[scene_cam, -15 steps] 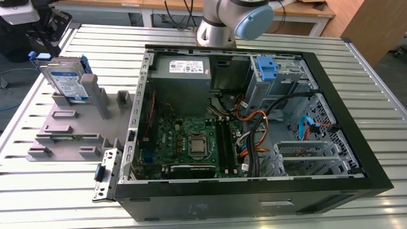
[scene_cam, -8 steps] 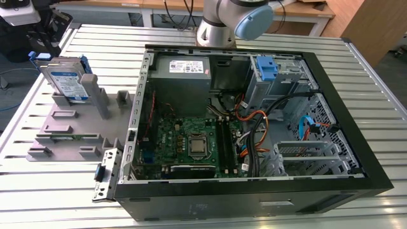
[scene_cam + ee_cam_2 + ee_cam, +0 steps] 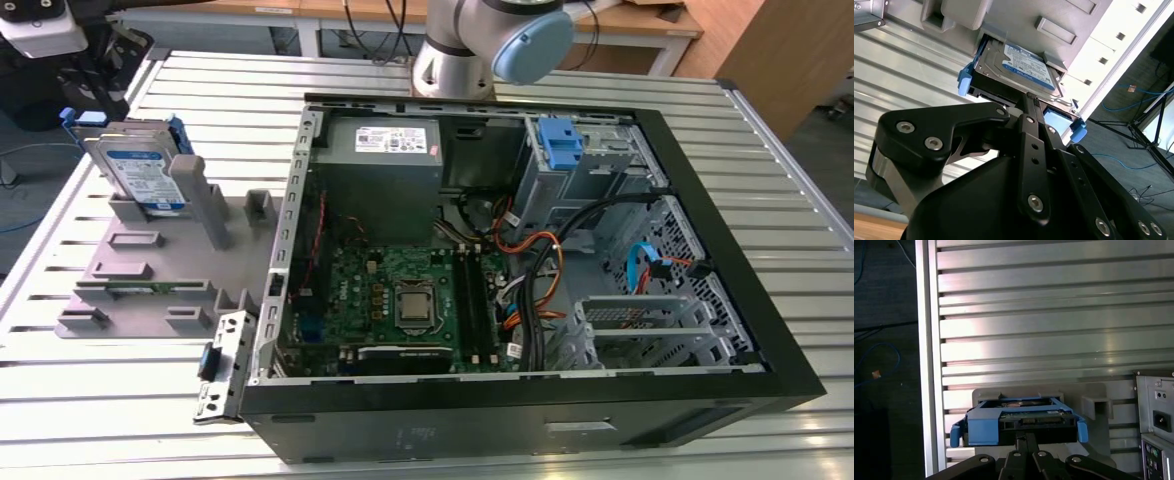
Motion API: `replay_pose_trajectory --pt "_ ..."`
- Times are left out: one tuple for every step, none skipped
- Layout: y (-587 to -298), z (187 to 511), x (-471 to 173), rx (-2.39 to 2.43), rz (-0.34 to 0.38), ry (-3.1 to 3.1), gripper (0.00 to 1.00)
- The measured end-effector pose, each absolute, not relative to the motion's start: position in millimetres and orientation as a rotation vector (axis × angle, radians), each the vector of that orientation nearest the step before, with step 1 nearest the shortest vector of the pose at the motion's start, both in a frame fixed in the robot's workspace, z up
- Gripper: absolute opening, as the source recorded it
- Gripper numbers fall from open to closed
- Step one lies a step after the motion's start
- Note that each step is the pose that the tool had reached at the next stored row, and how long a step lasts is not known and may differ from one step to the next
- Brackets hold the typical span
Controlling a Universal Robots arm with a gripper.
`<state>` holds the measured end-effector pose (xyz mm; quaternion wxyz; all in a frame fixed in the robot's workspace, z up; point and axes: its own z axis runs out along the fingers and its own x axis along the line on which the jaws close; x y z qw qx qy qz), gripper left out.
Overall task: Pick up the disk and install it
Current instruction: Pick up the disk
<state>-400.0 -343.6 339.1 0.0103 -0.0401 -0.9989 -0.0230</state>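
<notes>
Pick-up step. The disk [image 3: 140, 170] stands upright in the grey holder [image 3: 154, 275] at the exterior view's left, outside the computer case [image 3: 534, 405]. Claw [image 3: 1030, 99] closed, tips at its edge; I cannot confirm a pinch. Next move, I judge, needs a firm hold.

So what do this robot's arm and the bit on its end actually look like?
The arm is a smooth silver-grey tube with a rounded pale-blue cap at its joint. The tool is matte black. It is made of flat, angular linked bars dotted with silver screw heads, with a brushed metal ring behind them.
</notes>
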Motion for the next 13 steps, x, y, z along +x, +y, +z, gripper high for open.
replay_pose_trajectory --pt "-343.6 339.0 -400.0 -0.125 -0.072 -3.118 0.11" --pt "-343.6 339.1 -400.0 -0.125 -0.072 -3.118 0.11" --pt "-343.6 339.0 -400.0 -0.125 -0.072 -3.118 0.11" --pt "-343.6 339.0 -400.0 -0.125 -0.072 -3.118 0.11" --pt "-343.6 339.0 -400.0 -0.125 -0.072 -3.118 0.11" --pt "-343.6 339.0 -400.0 -0.125 -0.072 -3.118 0.11" --pt "-343.6 339.0 -400.0 -0.125 -0.072 -3.118 0.11" --pt "-343.6 339.0 -400.0 -0.125 -0.072 -3.118 0.11" --pt "-343.6 339.0 -400.0 -0.125 -0.072 -3.118 0.11" --pt "-343.6 339.2 -400.0 -0.125 -0.072 -3.118 0.11" --pt "-343.6 339.9 -400.0 -0.125 -0.072 -3.118 0.11" --pt "-343.6 341.0 -400.0 -0.125 -0.072 -3.118 0.11" --pt "-343.6 342.4 -400.0 -0.125 -0.072 -3.118 0.11"
